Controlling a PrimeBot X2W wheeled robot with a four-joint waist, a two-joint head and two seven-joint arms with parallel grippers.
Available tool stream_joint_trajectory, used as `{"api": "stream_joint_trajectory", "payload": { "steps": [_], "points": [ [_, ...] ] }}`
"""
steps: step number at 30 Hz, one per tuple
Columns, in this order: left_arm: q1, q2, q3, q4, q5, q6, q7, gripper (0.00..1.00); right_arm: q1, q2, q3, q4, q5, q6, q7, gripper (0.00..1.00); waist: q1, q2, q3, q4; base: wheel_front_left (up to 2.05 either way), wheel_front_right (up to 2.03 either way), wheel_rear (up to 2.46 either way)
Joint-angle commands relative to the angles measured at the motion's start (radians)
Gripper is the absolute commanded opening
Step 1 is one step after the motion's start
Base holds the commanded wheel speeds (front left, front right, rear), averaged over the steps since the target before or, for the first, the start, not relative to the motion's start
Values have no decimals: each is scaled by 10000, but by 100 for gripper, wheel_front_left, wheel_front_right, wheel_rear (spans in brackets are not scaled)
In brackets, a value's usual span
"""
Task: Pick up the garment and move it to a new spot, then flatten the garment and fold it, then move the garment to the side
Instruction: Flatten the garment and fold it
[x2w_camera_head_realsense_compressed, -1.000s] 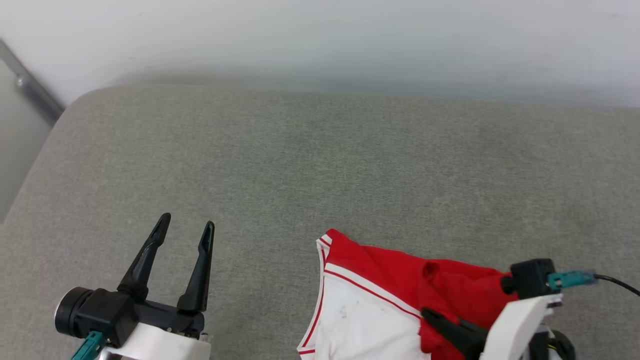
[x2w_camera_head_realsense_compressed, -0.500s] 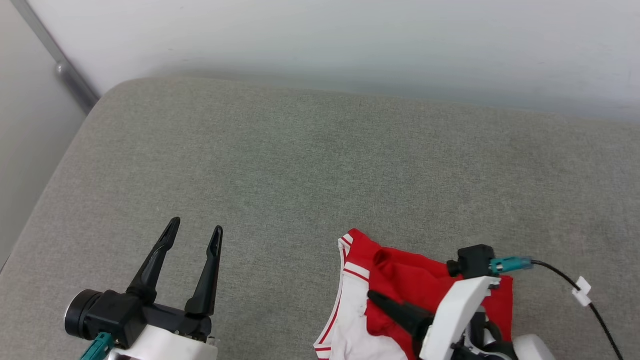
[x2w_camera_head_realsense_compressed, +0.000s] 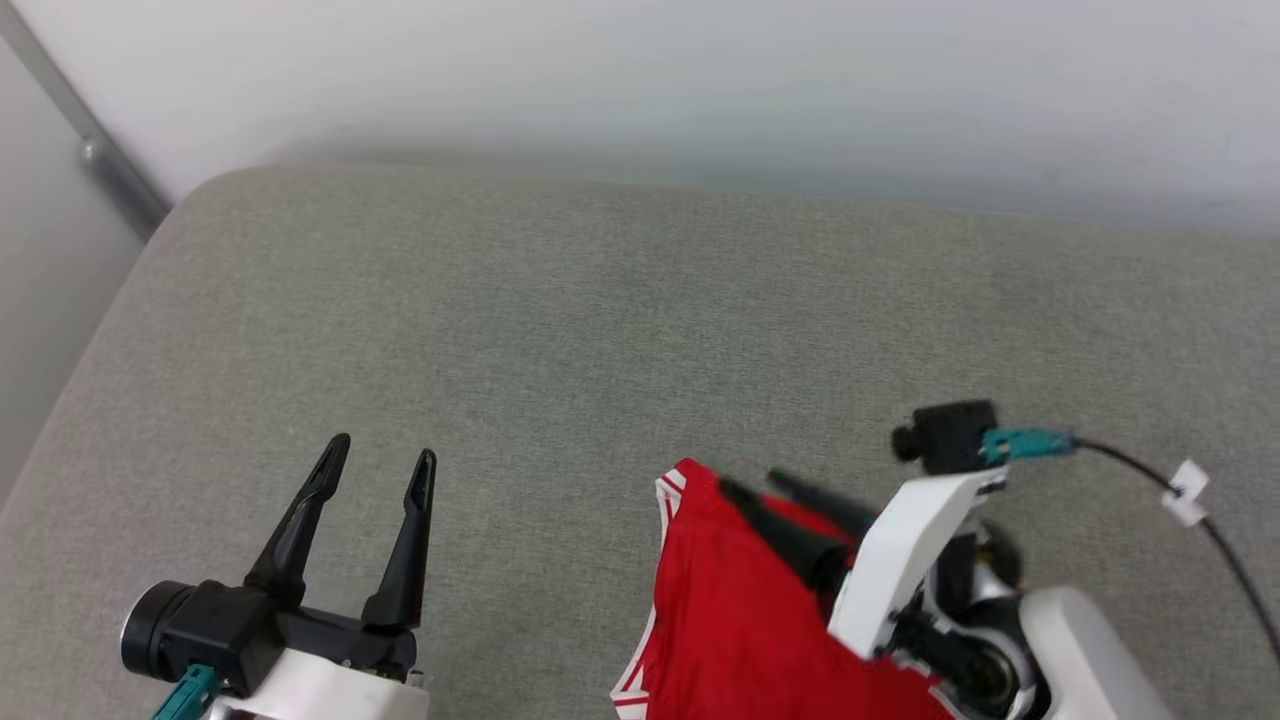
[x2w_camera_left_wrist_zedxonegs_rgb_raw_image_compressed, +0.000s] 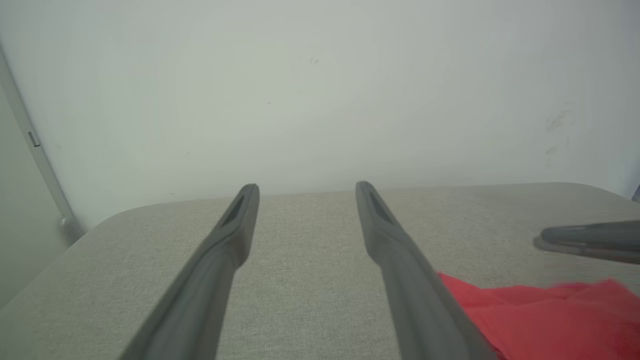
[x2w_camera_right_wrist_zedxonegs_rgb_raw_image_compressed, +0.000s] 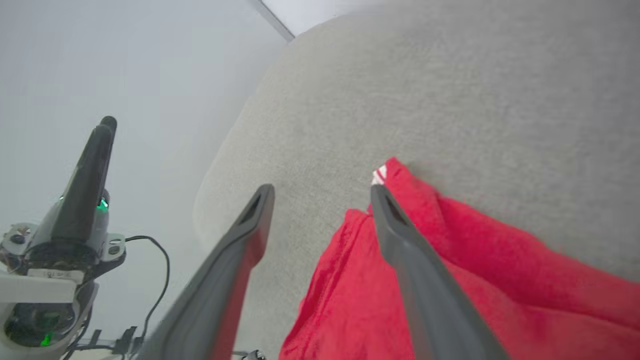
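2 end effectors stand open over the grey cushion. The left end effector is empty at lower left. The right end effector, at lower right, spreads its fingers over the top corner of the garment, which lies folded, red, against the bottom edge.

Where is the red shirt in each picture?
Head view: the red shirt is at the bottom, right of the middle.
Left wrist view: the red shirt is in the bottom right corner.
Right wrist view: the red shirt runs from the lower middle to the right edge.
Shared landmark: the rounded corner of the grey cushion.
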Motion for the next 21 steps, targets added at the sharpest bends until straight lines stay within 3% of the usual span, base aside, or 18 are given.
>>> {"api": "stream_joint_trajectory", "payload": {
  "steps": [1, 5, 10, 17, 21],
  "points": [
    [22, -34, 42, -26, 3, -13, -22, 100, -345, 12, -391, -227, -1166, -1, -181, 100, 0, 0, -11, -146, 0, 0, 0],
    [-18, -84, 57, -46, 31, -13, -22, 100, -711, -728, -941, -788, -3638, -2, -799, 100, 0, 0, -29, -359, 0, 0, 0],
    [-123, -171, -65, -89, 47, -13, -22, 100, -611, -1938, -1885, -1114, -5393, -1, -2223, 100, 0, 0, 22, -563, 0, 0, 0],
    [-228, -254, -233, -68, 132, -13, -22, 100, 356, -2765, -3190, -1604, -6025, -2, -4259, 100, 0, 0, 140, -705, 0, 0, 0],
    [-214, -309, -190, -67, 172, -14, -22, 100, 1181, -2524, -3848, -1956, -5970, -2, -5075, 100, 0, 0, 127, -720, 0, 0, 0]
  ]
}}
